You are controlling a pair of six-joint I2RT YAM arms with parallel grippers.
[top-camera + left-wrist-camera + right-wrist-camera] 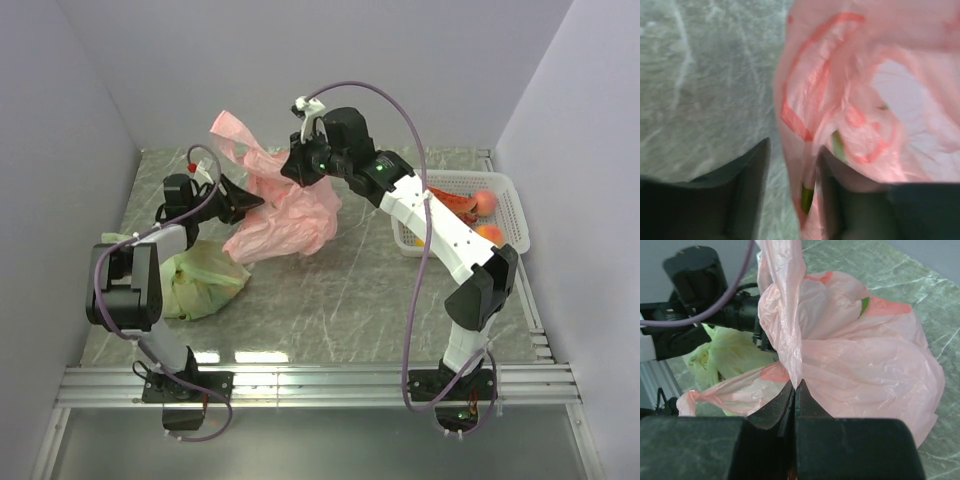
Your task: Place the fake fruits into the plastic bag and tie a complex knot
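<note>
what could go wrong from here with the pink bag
1. The right tool pinches only a narrow strip of the pink bag; a hard pull might tear the thin film or let it slip.
2. The left tool stands part open around a bag fold, so closing may catch just one layer.
3. Fruits lie in the white basket; tying now would leave them out.

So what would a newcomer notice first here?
The pink plastic bag, crumpled mid-table, catches the eye: the right gripper pinches a strip of it, the left gripper is open around its left edge. A pale green bag lies by the left arm, a white basket of fruits at right.
</note>
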